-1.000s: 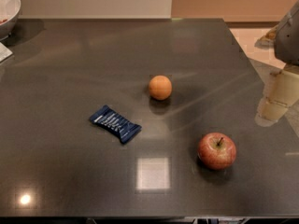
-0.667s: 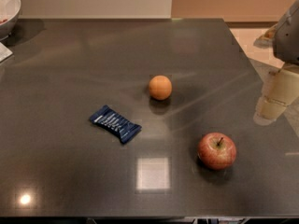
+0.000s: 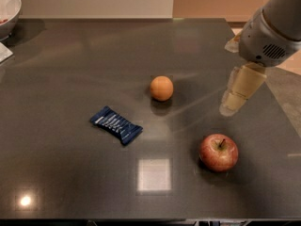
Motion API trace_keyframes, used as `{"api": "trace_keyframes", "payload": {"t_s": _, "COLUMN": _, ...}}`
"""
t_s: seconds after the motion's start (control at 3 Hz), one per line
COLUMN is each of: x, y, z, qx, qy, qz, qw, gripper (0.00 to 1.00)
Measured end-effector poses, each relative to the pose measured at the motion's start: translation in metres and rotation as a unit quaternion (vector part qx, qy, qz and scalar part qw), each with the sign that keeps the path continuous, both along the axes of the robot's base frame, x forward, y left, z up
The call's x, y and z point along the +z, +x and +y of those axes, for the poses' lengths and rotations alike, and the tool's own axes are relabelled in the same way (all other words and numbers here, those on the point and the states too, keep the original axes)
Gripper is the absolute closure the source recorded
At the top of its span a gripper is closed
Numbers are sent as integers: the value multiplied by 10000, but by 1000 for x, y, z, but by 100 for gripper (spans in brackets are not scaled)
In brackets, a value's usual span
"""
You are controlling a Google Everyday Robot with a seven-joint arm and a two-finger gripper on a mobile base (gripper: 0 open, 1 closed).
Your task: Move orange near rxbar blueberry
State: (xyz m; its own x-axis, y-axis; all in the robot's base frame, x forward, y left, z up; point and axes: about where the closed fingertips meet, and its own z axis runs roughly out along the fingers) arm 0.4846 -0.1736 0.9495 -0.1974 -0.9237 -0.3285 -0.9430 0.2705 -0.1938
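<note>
The orange (image 3: 162, 88) is a small round fruit sitting near the middle of the dark table (image 3: 70, 60). The rxbar blueberry (image 3: 115, 125) lies flat in its navy wrapper to the orange's lower left, apart from it. My gripper (image 3: 237, 92) hangs from the arm at the right, above the table, to the right of the orange and above the apple. It holds nothing.
A red-yellow apple (image 3: 218, 152) with a stem stands at the front right. A white bowl (image 3: 8, 9) sits at the far left corner, with a pale object below it at the left edge. The table's right edge runs close behind the gripper.
The arm and gripper have moved left, further over the table toward the orange. The orange, bar and apple have not moved.
</note>
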Motion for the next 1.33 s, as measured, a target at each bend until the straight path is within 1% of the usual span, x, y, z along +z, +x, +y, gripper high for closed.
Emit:
{"api": "trace_keyframes", "payload": {"t_s": 0.33, "x": -16, "y": 21, "z": 28, "qx": 121, "qy": 273, "qz": 32, "qw": 9995, "gripper": 0}}
{"api": "trace_keyframes", "payload": {"t_s": 1.0, "x": -50, "y": 55, "z": 86, "qx": 462, "qy": 715, "qz": 161, "qw": 9962, "gripper": 0}}
{"api": "trace_keyframes", "payload": {"t_s": 1.33, "x": -67, "y": 71, "z": 104, "qx": 528, "qy": 852, "qz": 251, "qw": 9946, "gripper": 0}}
